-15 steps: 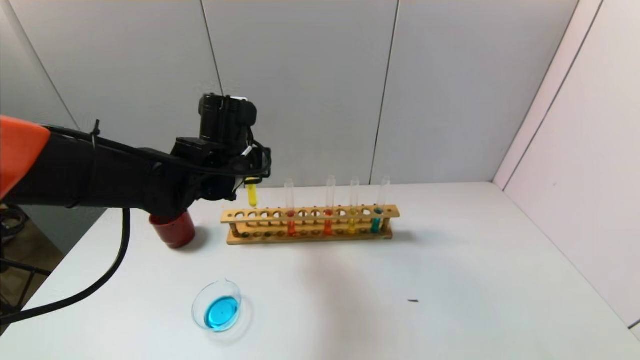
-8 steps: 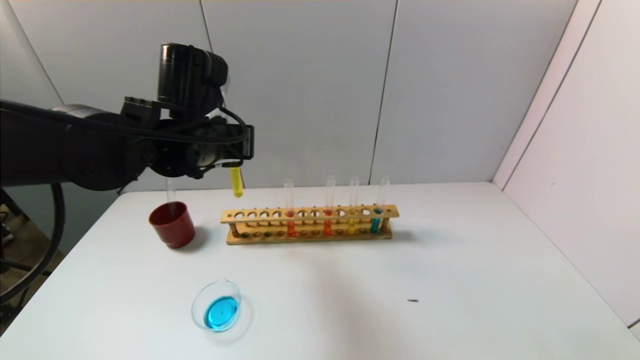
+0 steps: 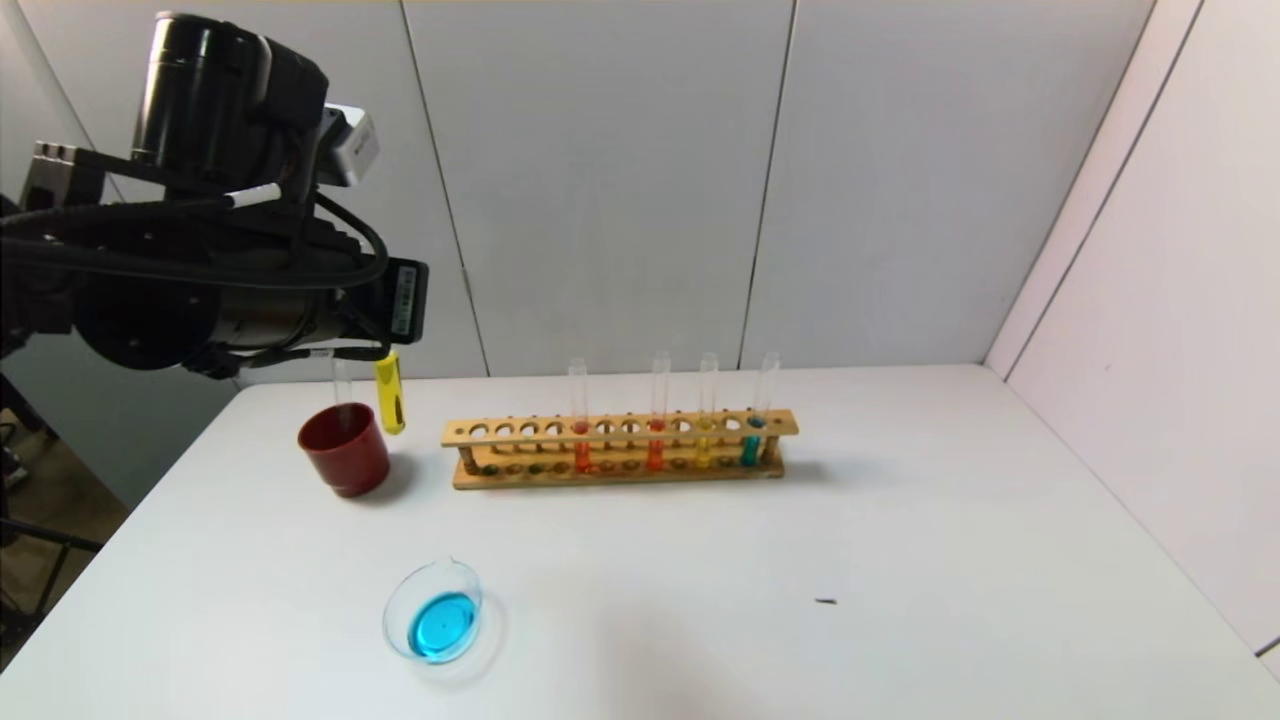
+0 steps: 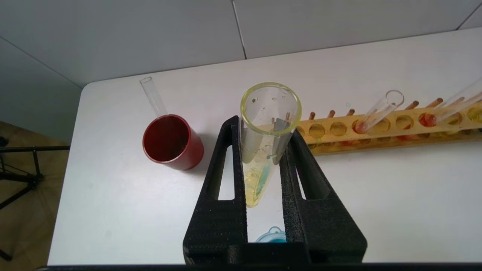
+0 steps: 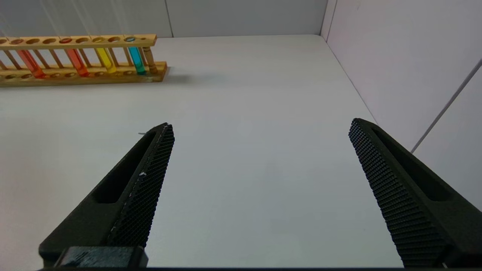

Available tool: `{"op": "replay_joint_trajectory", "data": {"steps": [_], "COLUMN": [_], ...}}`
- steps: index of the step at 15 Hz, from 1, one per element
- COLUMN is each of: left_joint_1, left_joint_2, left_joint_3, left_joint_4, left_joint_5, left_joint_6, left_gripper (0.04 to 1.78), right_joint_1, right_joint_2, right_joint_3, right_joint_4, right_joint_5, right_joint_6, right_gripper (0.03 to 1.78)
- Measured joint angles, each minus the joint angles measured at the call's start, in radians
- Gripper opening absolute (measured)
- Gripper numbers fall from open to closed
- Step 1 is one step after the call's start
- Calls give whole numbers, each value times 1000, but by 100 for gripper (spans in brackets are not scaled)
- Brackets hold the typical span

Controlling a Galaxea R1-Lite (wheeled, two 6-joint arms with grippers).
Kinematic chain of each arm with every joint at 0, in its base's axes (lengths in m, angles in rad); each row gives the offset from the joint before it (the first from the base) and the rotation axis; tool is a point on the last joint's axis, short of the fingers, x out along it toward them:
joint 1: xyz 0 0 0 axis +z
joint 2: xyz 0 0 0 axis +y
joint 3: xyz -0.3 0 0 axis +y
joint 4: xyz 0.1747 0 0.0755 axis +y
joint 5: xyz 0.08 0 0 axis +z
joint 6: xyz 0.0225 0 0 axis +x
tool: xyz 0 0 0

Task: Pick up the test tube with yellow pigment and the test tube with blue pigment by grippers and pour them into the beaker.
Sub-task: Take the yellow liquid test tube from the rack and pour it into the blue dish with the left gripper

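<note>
My left gripper (image 3: 383,352) is shut on the test tube with yellow pigment (image 3: 390,392) and holds it upright in the air, just right of the red cup. The left wrist view looks down the tube's open mouth (image 4: 270,109) between the two black fingers (image 4: 226,158). The beaker (image 3: 400,600), with blue liquid in it, sits on the table near the front left; its lip shows in the left wrist view (image 4: 272,235). A test tube with blue pigment (image 3: 752,442) stands at the rack's right end. My right gripper (image 5: 260,124) is open and empty over bare table.
The wooden rack (image 3: 620,472) stands mid-table with two orange-red tubes, a yellow tube (image 3: 705,445) and the blue one. A dark red cup (image 3: 345,452) left of the rack holds an empty clear tube (image 3: 342,385). A small dark speck (image 3: 825,601) lies front right.
My left gripper has risen and moved left with the yellow tube, from over the rack's left end to beside the red cup. Nothing else has moved.
</note>
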Motion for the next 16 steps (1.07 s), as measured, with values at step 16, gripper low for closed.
{"op": "replay_joint_trajectory", "data": {"steps": [16], "left_joint_1": [1], "left_joint_2": [-170], "left_joint_3": [411], "left_joint_4": [33], "left_joint_5": [-2], "left_joint_6": [345], "left_gripper": [31], "right_joint_1": [0], "right_joint_2": [0], "right_joint_3": [0], "right_joint_4": [0], "right_joint_5": [0], "right_joint_6": [0], "right_gripper": [170]}}
